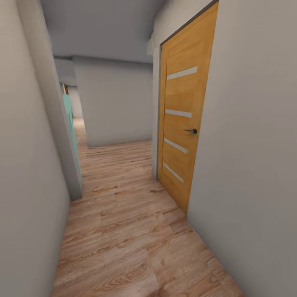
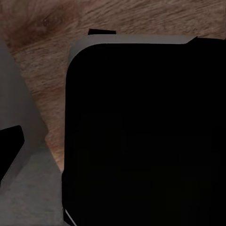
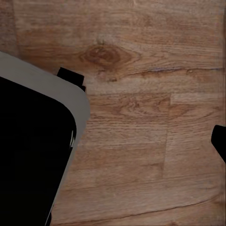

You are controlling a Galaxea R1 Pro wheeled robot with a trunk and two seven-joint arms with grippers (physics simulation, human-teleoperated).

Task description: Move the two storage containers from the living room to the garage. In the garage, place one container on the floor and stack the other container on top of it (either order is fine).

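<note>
A narrow hallway is seen from the head view, with a light wood plank floor running between plain grey walls. On the right a closed wooden door is set into the wall — four pale strips cross it, and a dark handle sits at its edge. On the left, a turquoise edge is glimpsed past a corner. In both wrist views a black, grey-rimmed robot body is shown above the planks. Both grippers look wide open.
</note>
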